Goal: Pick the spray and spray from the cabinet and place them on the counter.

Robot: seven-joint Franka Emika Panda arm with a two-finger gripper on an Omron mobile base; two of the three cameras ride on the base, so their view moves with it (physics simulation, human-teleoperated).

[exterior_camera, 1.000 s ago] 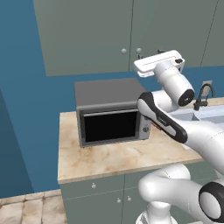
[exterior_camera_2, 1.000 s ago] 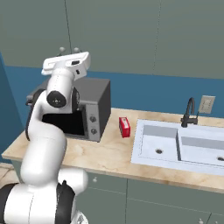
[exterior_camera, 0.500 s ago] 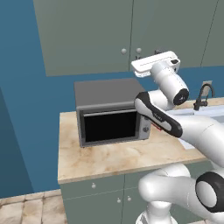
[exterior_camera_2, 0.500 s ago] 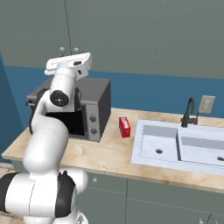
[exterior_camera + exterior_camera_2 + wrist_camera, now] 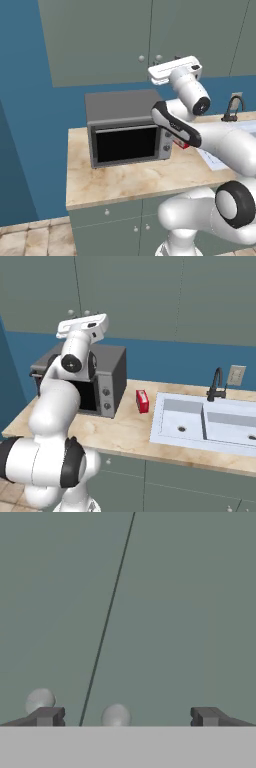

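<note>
Claw raised to the closed cabinet doors

The cabinet (image 5: 150, 40) hangs above the counter (image 5: 130, 180) with both doors shut, so the sprays are hidden from sight. The claw (image 5: 125, 716) faces the door seam, its fingers spread wide and gripping nothing — one round knob (image 5: 116, 716) sits between the tips, the other knob (image 5: 40, 700) just beyond the left tip. Below stand a toaster oven (image 5: 125, 127), a red box (image 5: 142, 401) and the sink (image 5: 205, 423).

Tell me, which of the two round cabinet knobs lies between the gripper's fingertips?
The knob on the door right of the seam in the hand view. It sits between the two fingertips of the open gripper; the other knob lies beyond the seam, above one fingertip.
</note>
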